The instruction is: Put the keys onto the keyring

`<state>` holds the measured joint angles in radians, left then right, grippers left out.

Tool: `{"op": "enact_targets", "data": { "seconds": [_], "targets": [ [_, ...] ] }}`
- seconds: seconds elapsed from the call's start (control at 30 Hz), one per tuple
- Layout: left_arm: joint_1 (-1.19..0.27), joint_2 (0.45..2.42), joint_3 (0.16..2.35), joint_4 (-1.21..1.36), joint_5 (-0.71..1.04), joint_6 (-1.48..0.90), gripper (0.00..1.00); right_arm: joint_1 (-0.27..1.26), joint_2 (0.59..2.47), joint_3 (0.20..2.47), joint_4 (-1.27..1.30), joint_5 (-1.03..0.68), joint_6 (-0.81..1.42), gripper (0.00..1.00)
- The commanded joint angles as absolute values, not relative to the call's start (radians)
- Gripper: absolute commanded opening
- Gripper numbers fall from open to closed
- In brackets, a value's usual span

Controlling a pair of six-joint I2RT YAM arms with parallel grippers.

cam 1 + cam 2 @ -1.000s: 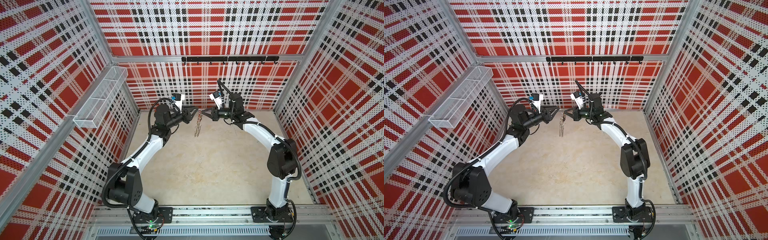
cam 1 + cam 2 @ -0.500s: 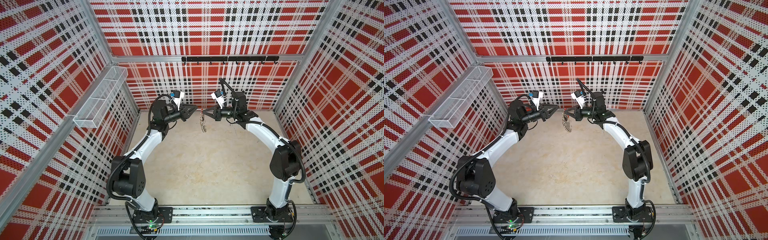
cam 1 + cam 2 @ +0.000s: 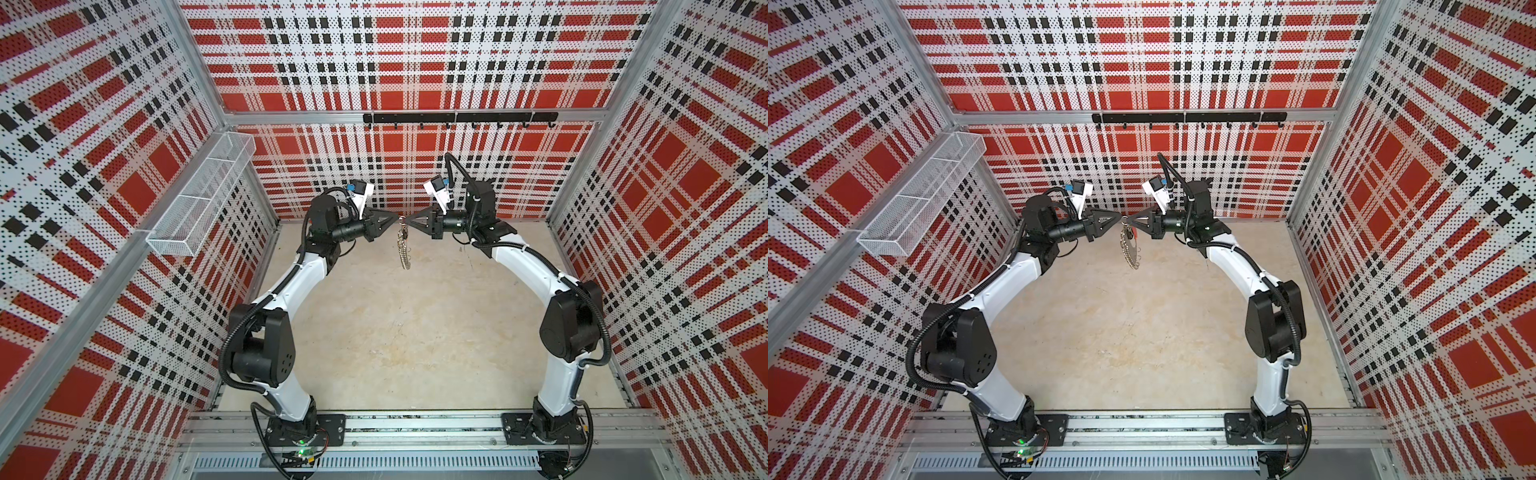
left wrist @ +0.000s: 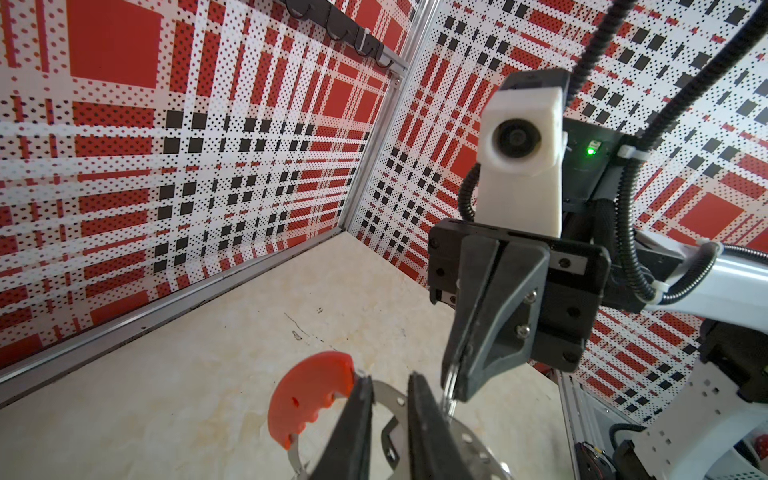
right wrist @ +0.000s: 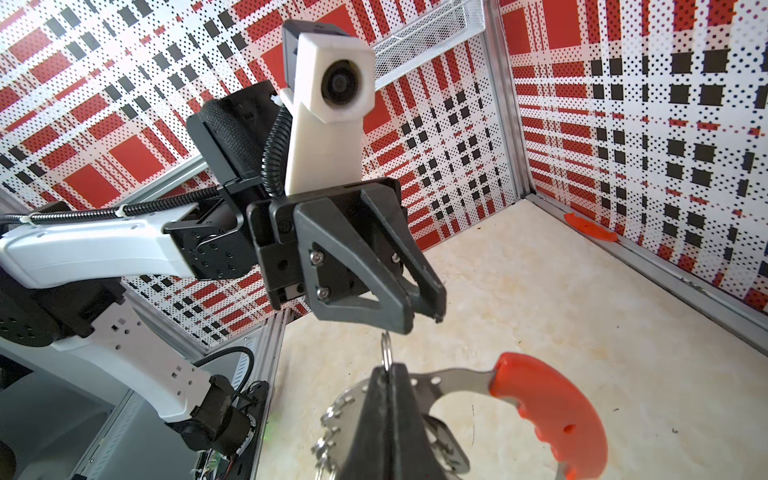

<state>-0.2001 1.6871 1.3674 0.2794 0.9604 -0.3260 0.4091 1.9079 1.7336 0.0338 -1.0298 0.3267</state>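
Note:
The keyring point(image 3: 404, 253) point(image 3: 1130, 253) hangs in the air at the rear middle, a grey band with small split rings and a red segment point(image 4: 307, 399) point(image 5: 548, 407). My right gripper point(image 3: 409, 219) point(image 3: 1130, 222) point(image 5: 388, 368) is shut on one split ring point(image 5: 385, 349) at its top. My left gripper point(image 3: 397, 217) point(image 3: 1120, 217) point(image 4: 388, 380) faces it tip to tip, jaws slightly apart and holding nothing. In the left wrist view the band shows through that gap. A black tag point(image 5: 449, 446) of the keys peeks out behind my right fingers; the small key itself is hidden.
A white wire basket point(image 3: 199, 199) is fixed to the left wall. A black hook rail point(image 3: 457, 118) runs along the back wall. A small orange-red piece point(image 5: 590, 222) lies on the floor by a wall. The floor point(image 3: 395, 332) is beige stone.
My right gripper rose slightly with the keyring. The left jaws have narrowed and come closer to the right gripper's tip. The hanging band swung a little.

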Motion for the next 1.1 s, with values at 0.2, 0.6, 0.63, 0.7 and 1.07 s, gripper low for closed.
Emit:
{"op": "enact_targets", "data": {
  "seconds": [0.2,0.6,0.63,0.7,1.07],
  "targets": [
    [-0.203,1.702,1.404,0.326,1.016,-0.364,0.19,0.403,1.897,1.759,0.109,-1.06,0.347,0.0],
    [-0.181,1.674,1.394,0.337,1.026,-0.401,0.26,0.397,1.902,1.77,0.04,-1.004,0.287,0.0],
    [-0.186,1.675,1.392,0.338,1.028,-0.402,0.26,0.397,1.903,1.773,0.049,-1.008,0.293,0.0],
    [-0.198,1.679,1.392,0.338,1.032,-0.402,0.26,0.396,1.908,1.778,0.058,-1.012,0.304,0.0],
    [-0.225,1.713,1.427,0.339,1.048,-0.42,0.22,0.399,1.893,1.777,0.076,-1.028,0.317,0.0]
  ]
}}
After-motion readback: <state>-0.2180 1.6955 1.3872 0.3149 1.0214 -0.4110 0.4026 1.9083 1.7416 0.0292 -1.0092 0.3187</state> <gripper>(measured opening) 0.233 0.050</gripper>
